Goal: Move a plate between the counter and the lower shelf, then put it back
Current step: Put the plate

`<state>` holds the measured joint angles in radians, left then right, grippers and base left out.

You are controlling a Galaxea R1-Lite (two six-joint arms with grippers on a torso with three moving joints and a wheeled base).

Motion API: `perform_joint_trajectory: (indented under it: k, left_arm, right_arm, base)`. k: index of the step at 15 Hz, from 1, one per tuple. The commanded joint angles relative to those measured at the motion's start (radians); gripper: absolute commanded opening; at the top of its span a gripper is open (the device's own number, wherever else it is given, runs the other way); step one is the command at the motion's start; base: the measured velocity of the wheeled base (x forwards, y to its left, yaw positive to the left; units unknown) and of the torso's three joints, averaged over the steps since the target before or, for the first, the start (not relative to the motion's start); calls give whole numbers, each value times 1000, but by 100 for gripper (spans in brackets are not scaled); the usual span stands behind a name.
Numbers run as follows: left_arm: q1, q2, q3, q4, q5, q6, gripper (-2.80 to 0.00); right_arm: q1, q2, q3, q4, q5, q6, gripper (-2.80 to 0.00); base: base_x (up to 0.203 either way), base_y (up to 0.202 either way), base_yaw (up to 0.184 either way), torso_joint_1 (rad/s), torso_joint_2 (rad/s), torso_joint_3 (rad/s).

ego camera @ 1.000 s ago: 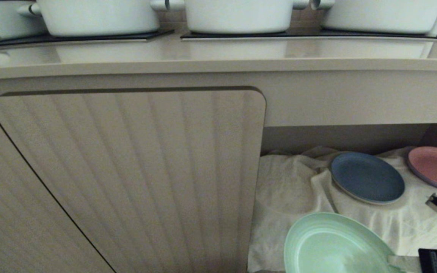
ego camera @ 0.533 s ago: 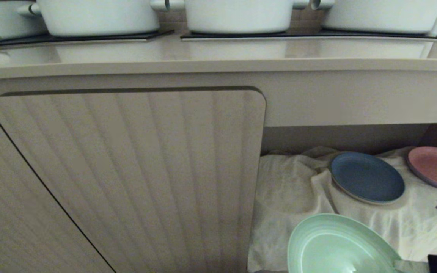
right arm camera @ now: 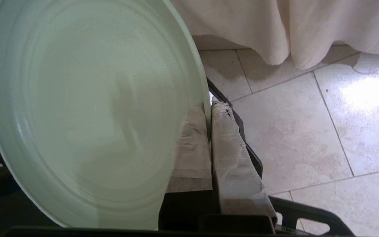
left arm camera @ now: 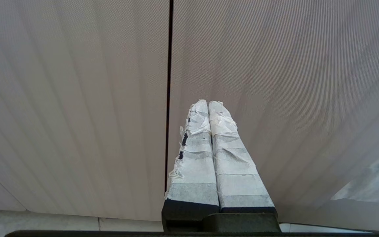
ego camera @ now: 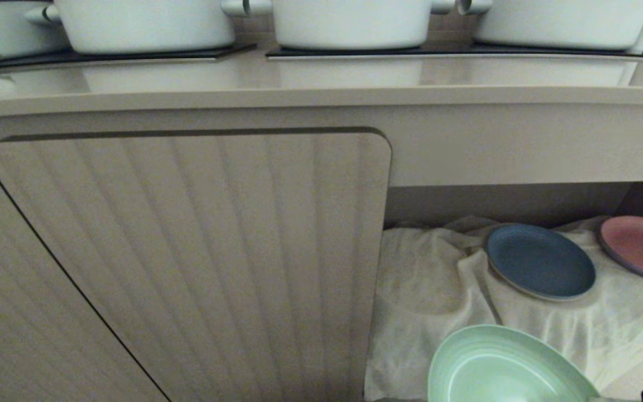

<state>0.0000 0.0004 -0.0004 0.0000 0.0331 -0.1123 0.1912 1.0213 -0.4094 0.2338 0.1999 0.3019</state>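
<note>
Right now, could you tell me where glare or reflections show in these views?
Head view: the glossy counter mirrors the white pots. Right wrist view: a bright glare patch on the floor tiles, soft sheen on the mint-green plate. Left wrist view: even light, no glare.

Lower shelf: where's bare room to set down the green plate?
Free: white cloth left of the dark blue plate, beside the cabinet door. Crowded right: blue plate and pink plate. Right gripper grips the green plate.
</note>
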Motion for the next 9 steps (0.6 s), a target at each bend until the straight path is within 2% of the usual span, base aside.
perform_joint_trajectory:
  k: [1,5,7,9]
  left_arm:
    - [0,0,0,0,1,-1,-280]
    - [0,0,0,0,1,-1,-280]
    - [0,0,0,0,1,-1,-280]
    - [0,0,-1,0,1,-1,-280]
  right_arm:
    - [-1,-15,3,10,1,2,-280]
    - [1,-12,1,13,5,2,-280]
    - [-1,-11,-1,14,40,2,-280]
    - [-1,-5,-2,13,42,2,-280]
  base:
    - [0,0,0,0,0,0]
    - [0,0,0,0,0,0]
    - [0,0,0,0,0,0]
    - [0,0,0,0,0,0]
